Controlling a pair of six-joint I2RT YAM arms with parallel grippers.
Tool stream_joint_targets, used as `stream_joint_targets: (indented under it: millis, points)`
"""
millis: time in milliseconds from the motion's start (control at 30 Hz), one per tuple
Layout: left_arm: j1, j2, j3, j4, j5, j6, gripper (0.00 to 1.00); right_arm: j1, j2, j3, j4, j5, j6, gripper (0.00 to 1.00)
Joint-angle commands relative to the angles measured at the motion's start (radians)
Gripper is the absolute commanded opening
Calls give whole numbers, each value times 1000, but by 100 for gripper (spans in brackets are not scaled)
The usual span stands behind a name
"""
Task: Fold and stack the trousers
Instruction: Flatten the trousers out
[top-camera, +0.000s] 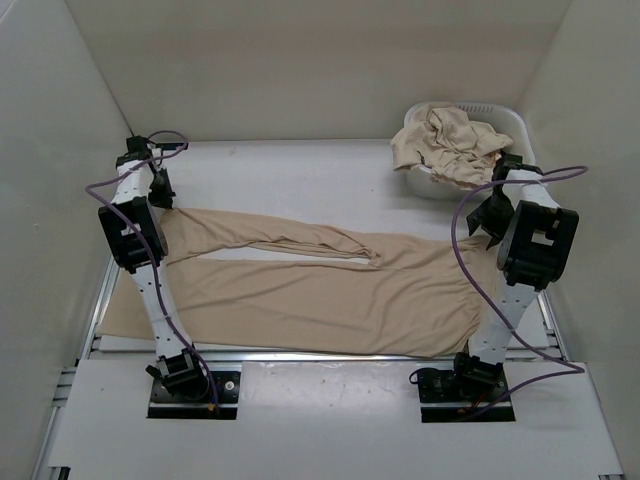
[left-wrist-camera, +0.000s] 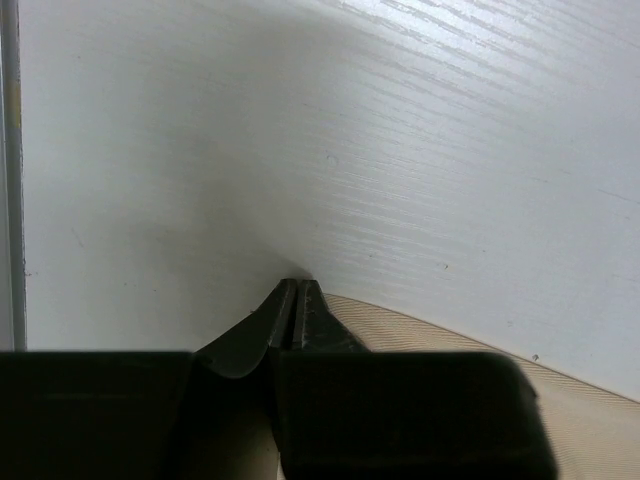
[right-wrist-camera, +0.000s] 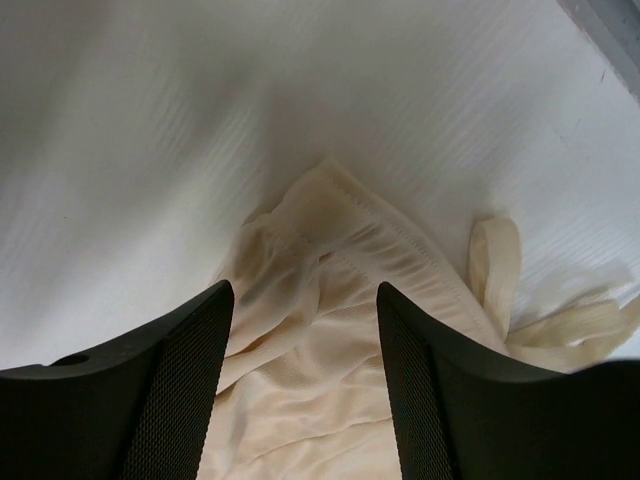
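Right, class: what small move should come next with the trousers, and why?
Probably lower the right tool and close it on the waistband corner of the trousers: it hangs open over that corner, while the left tool is shut by the cuff.

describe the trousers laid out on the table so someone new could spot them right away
Start at the white table: the trousers are the light beige cloth spread flat across most of its width, waist to the right, two long legs running left. Unlike the similar beige cloth crumpled in the white basket at the far right corner, they lie open and flat.
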Motion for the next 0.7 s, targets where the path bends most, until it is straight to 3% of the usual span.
stream_joint_targets:
  millis: [0, 100, 167, 200, 267, 500, 667]
  points:
    - [6, 54, -66, -74, -1, -2, 14, -1, 31, 68, -37, -5, 66, 64]
    - [6, 31, -54, -74, -21, -2, 14, -1, 101, 95, -71, 6, 117, 62]
    - [6, 11, -29, -74, -21, -2, 14, -1, 112, 72, -50, 26, 137, 50]
    - [6, -13, -29, -74, -21, -2, 14, -1, 112, 55, -34, 26, 146, 28]
    - [6, -41, -2, -62, -30, -2, 14, -11, 112, 27, -8, 26, 158, 2]
    - [6, -153, 187, 22, -128, -2, 14, -11, -26, -17, 88, -11, 137, 0]
    - [6, -335, 164, 76, -162, -2, 14, -20, -225, 4, 99, -11, 108, 0]
